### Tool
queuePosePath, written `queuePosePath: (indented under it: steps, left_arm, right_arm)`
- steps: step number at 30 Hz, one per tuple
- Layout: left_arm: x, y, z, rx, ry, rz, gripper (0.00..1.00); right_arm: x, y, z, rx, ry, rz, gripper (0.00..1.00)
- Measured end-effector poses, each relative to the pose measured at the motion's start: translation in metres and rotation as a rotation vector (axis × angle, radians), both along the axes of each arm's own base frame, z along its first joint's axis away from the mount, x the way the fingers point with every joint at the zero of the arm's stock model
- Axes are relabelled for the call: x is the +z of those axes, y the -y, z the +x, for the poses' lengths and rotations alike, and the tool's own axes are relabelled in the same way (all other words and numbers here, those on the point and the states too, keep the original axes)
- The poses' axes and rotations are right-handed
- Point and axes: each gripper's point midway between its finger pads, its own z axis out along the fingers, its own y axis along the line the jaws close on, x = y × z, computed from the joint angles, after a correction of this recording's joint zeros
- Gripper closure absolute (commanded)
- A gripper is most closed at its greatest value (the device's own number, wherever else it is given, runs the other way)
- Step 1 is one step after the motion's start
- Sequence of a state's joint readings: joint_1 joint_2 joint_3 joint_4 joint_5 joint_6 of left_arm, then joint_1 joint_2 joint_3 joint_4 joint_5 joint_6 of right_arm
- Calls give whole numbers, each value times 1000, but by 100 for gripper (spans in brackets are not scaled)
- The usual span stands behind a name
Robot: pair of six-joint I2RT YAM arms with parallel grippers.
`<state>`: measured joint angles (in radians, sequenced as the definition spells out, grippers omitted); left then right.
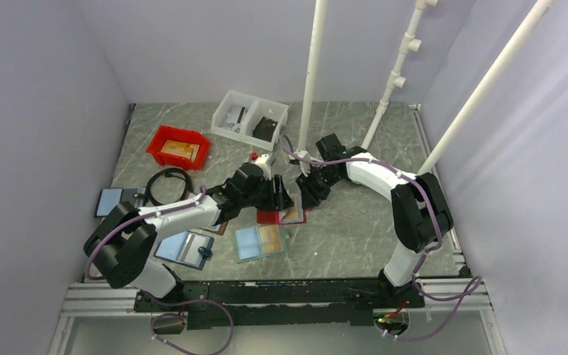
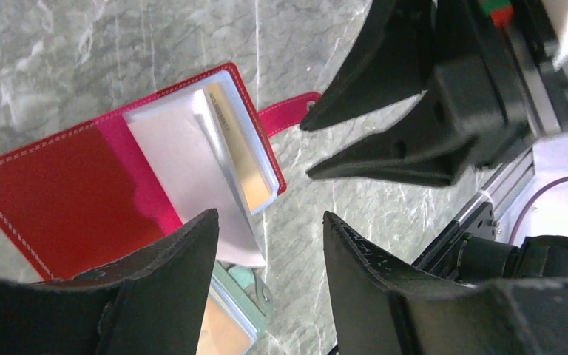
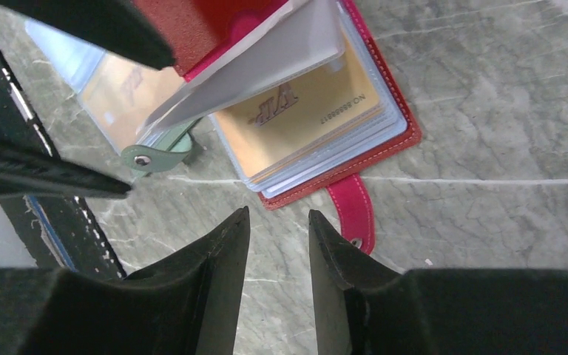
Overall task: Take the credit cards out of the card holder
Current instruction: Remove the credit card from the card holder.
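Observation:
The red card holder point(image 1: 270, 217) point(image 2: 59, 200) lies open on the marble table, its pink tab point(image 3: 351, 211) pointing to the right arm. A gold credit card point(image 3: 303, 111) point(image 2: 238, 151) sits in the top clear sleeve of the stack. One pale sleeve page point(image 3: 266, 63) point(image 2: 181, 159) is lifted, and its free edge lies between the spread fingers of my left gripper point(image 2: 270, 214) point(image 1: 279, 198), which is open. My right gripper point(image 3: 279, 211) point(image 1: 309, 196) hovers just off the holder's tab side, its jaws a little apart with only table between them.
A light teal holder point(image 1: 260, 242) point(image 3: 115, 89) with an orange card lies right beside the red one. Another holder point(image 1: 185, 249) and a dark cable point(image 1: 168, 183) lie at the left. A red bin point(image 1: 179, 146) and white bins point(image 1: 250, 118) stand at the back, with white poles point(image 1: 312, 81) behind.

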<state>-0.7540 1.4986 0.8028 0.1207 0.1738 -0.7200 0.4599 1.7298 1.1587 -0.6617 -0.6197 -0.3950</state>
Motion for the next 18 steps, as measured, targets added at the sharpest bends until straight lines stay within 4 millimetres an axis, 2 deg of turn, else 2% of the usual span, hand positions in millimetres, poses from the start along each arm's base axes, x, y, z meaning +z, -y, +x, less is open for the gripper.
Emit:
queuePosePath:
  steps: [3, 5, 9, 11, 15, 18]
  left_arm:
    - [6, -2, -10, 3, 19, 33, 41]
    - [20, 0, -18, -12, 51, 31, 46]
    - [59, 18, -24, -53, 124, -32, 58]
    - [65, 25, -24, -69, 139, -45, 62]
    - [51, 34, -27, -96, 116, -34, 74]
    - [27, 40, -30, -114, 66, -2, 80]
  right_arm:
    - [-2, 0, 5, -23, 9, -9, 65]
    - [-2, -1, 8, -42, 11, -11, 66]
    - [-3, -2, 13, -72, 9, -8, 70]
    - [-4, -3, 14, -85, 4, -5, 72]
    - [-6, 0, 19, -118, -10, -5, 76]
    - [-6, 4, 24, -143, -11, -1, 77]
